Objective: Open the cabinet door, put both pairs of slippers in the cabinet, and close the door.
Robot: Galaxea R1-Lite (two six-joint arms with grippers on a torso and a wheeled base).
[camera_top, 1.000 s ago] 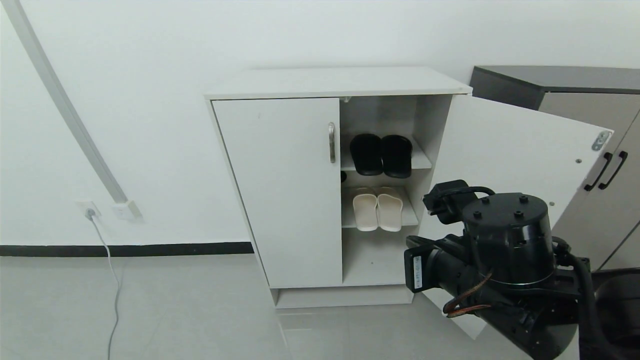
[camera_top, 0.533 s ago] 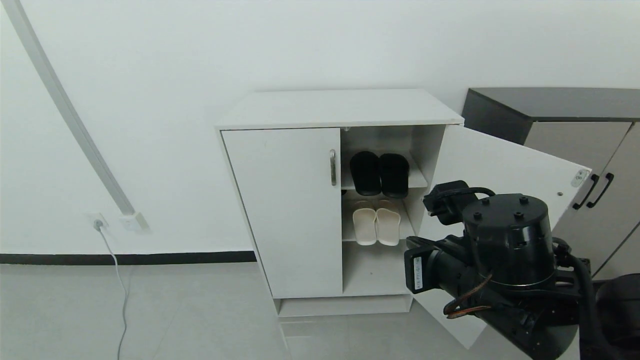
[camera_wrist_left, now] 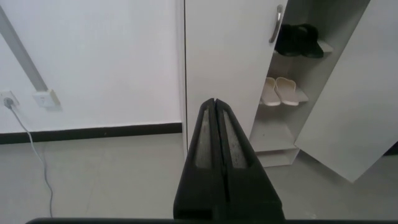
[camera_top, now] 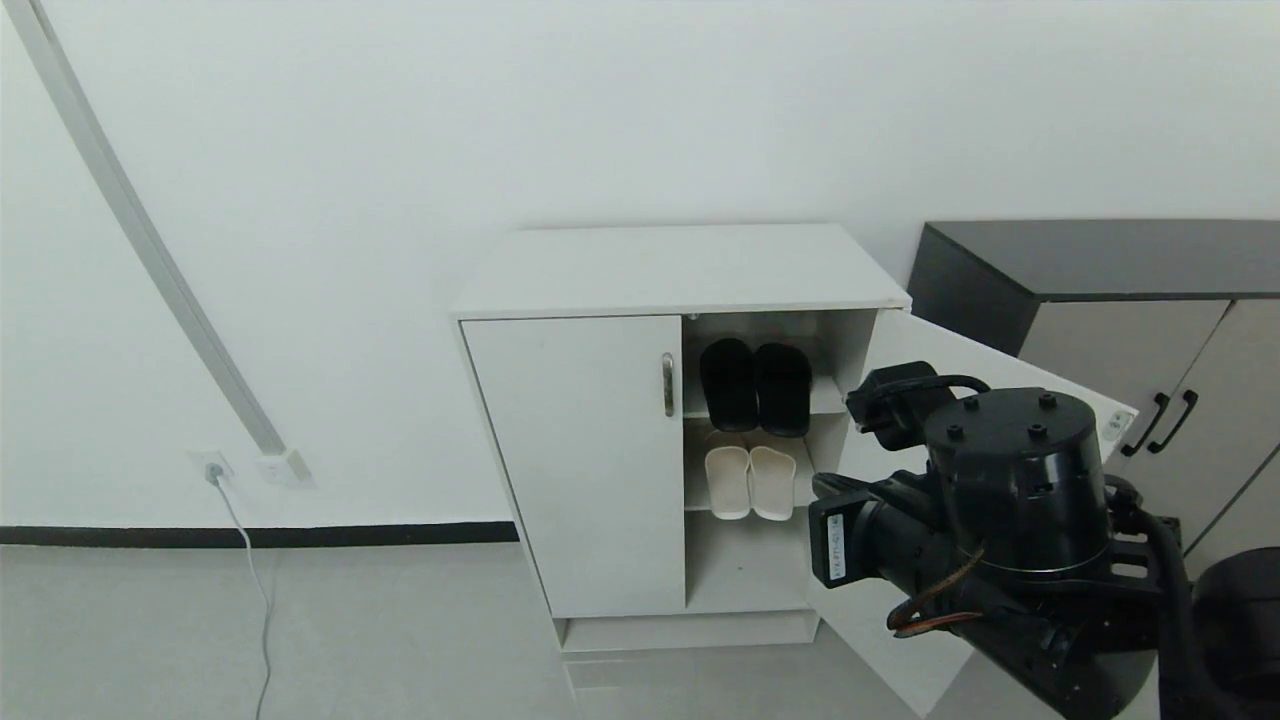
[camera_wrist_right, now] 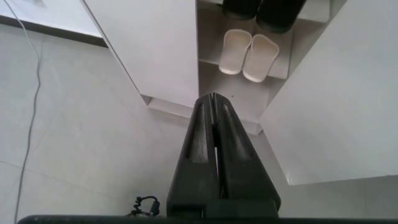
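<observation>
1. Head view: camera is backing off, so the cabinet (camera_top: 680,270) is sitting lower and smaller. Black slippers (camera_top: 755,385) and white slippers (camera_top: 750,482) are lying shelved; the door (camera_top: 855,630) is standing open on the robot's right.
2. Left wrist: left end effector (camera_wrist_left: 215,102) is pressed together, well apart from the door.
3. Right wrist: right end effector (camera_wrist_right: 214,96) is also pressed together and, by my judgement, sitting nearer the door.

The right arm (camera_top: 1010,520) sits in front of the open door (camera_top: 985,362), so the door's lower middle is blocked, and its near bottom corner runs off the frame. Whatever's behind the closed left door (camera_top: 580,460) is hidden. From the right wrist, the black slippers (camera_wrist_right: 264,7) are cut off at the edge — just their ends. The grey cabinet (camera_top: 1130,340) on the right is cropped too.
</observation>
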